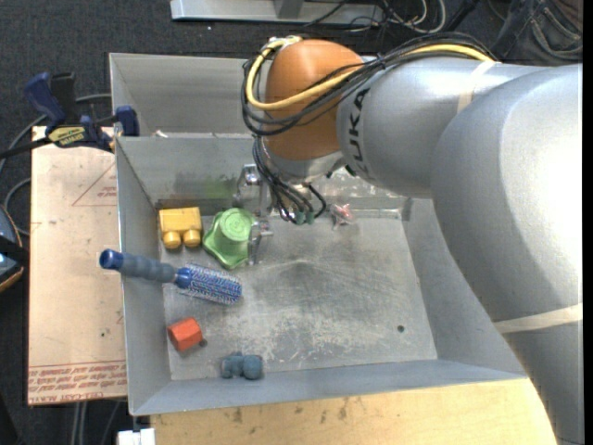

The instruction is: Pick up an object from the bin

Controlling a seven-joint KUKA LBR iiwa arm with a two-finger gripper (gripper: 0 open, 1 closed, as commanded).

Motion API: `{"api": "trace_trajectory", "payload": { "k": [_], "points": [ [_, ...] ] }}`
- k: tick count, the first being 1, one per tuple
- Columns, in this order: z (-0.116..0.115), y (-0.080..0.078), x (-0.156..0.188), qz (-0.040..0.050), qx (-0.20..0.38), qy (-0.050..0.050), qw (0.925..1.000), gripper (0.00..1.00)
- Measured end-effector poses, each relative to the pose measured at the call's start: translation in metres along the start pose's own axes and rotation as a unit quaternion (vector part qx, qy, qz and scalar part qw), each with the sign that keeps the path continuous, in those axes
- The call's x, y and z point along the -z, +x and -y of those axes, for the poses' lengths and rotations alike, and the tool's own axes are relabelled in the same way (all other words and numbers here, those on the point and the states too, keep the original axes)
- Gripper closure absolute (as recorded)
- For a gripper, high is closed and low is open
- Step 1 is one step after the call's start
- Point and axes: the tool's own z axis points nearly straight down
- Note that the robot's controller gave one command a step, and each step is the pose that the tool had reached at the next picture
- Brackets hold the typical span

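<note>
light green plastic cup (229, 237), tilted, on bin (352, 295) floor, left of middle, near back wall

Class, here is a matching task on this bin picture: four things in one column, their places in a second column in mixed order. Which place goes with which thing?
Things:
1. green cup
2. blue brush
3. red block
4. yellow toy block

Places:
A. handle lying up the left wall of the bin
B. between the brush and the near wall
C. right beside the gripper
D. toward the left wall, next to the cup

Pairs: 1-C, 2-A, 3-B, 4-D.
</note>
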Motion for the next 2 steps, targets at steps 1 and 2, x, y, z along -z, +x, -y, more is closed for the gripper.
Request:
{"api": "trace_trajectory", "payload": {
  "k": [1,2],
  "points": [
    [-0.0105,-0.0029,-0.0306,0.0050,0.014,0.001,0.9999,0.00],
    [-0.0103,-0.0014,-0.0344,0.0017,0.014,0.002,0.9999,1.00]
  ]
}}
